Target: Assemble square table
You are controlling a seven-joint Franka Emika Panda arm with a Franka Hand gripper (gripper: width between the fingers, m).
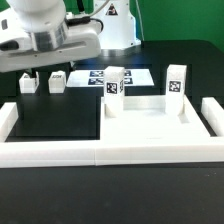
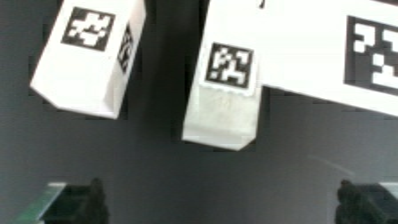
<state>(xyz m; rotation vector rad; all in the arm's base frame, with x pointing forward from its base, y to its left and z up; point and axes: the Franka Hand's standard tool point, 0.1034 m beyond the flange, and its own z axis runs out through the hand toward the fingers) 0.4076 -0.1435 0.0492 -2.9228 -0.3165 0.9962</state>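
Note:
The square table top (image 1: 150,122), a white tray with raised rims, lies on the exterior view's right, against the border wall. Two tagged white leg blocks (image 1: 113,84) (image 1: 177,80) stand upright in its back corners. Two more leg blocks (image 1: 27,83) (image 1: 57,80) sit at the back left. My gripper (image 1: 48,56) hangs above those two. In the wrist view both blocks show, one (image 2: 86,55) off to the side and one (image 2: 226,90) nearer the middle. The gripper (image 2: 222,205) is open and empty, with dark fingertips (image 2: 80,200) wide apart and clear of the blocks.
The long white border wall (image 1: 100,152) runs along the front with short arms at both ends. The marker board (image 1: 100,74) lies flat at the back, and its edge shows in the wrist view (image 2: 356,50). Black table surface (image 1: 55,115) lies left of the top.

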